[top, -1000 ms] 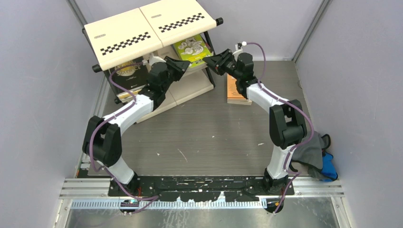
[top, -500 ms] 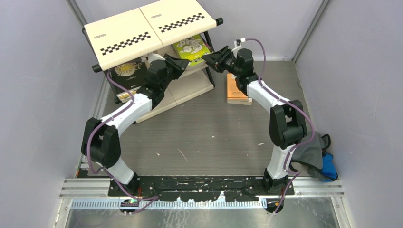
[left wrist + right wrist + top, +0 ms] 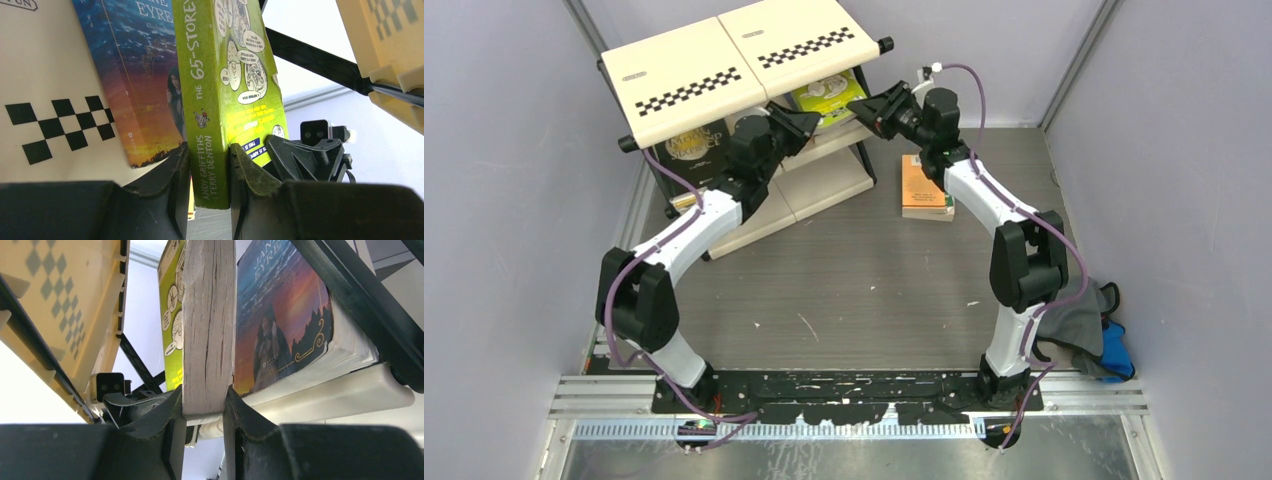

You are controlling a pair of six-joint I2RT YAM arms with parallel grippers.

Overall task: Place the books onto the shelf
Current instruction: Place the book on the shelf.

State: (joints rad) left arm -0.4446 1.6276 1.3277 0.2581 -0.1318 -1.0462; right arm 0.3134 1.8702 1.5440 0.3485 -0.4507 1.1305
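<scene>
A: What's on the counter (image 3: 854, 290)?
B: The shelf (image 3: 724, 70) at the far left, an orange book (image 3: 921, 185) flat beside it, a cloth (image 3: 1089, 325) near the right edge
A: And in the shelf?
B: A black book (image 3: 692, 150) and a blue book (image 3: 140, 75) under the top panel

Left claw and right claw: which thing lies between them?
The lime green book, held by both the left claw and the right claw; the top view shows it.

- Top external: looked down from high behind the arm bases (image 3: 844, 385), with the shelf (image 3: 724, 60) at upper left of the frame.
- Left wrist: looked roughly level, very near the lime green book (image 3: 225, 100), spine side.
- Right wrist: looked roughly level at its page edge, equally near; shared the blue book (image 3: 280, 325) too.
</scene>
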